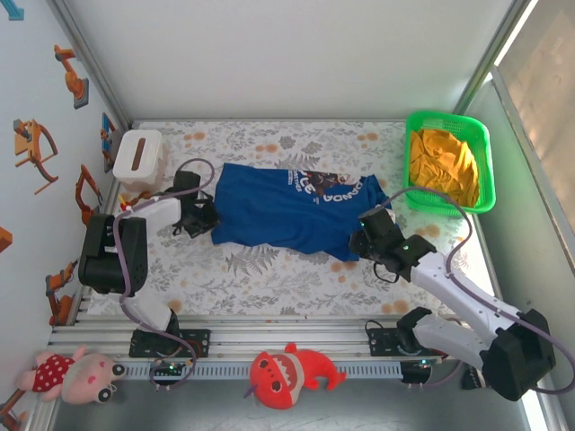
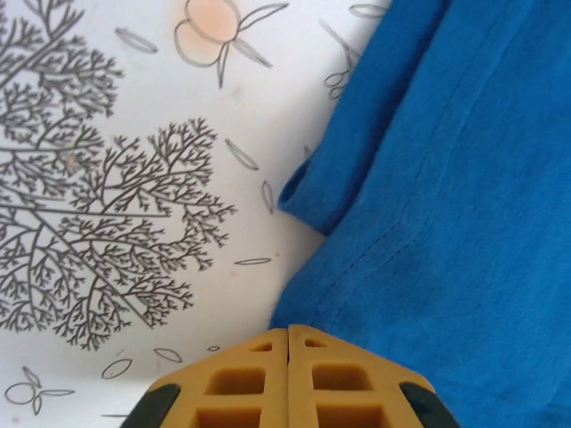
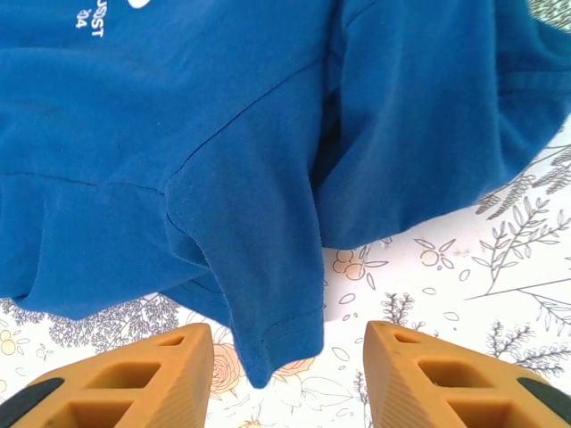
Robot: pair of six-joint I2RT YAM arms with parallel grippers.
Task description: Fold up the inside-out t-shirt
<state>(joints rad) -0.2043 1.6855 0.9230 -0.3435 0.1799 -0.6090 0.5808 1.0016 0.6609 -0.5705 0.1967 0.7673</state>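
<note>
Left gripper [image 2: 288,332]: fingers pressed together, tips at the hem of the blue t-shirt [image 2: 464,178]. Whether cloth is pinched between them cannot be told. The shirt spreads ahead and to the gripper's right over the patterned table cover [image 2: 134,134].

Right gripper [image 3: 287,326]: fingers apart, with the end of a sleeve [image 3: 268,294] lying between the tips. The shirt body extends ahead.
</note>
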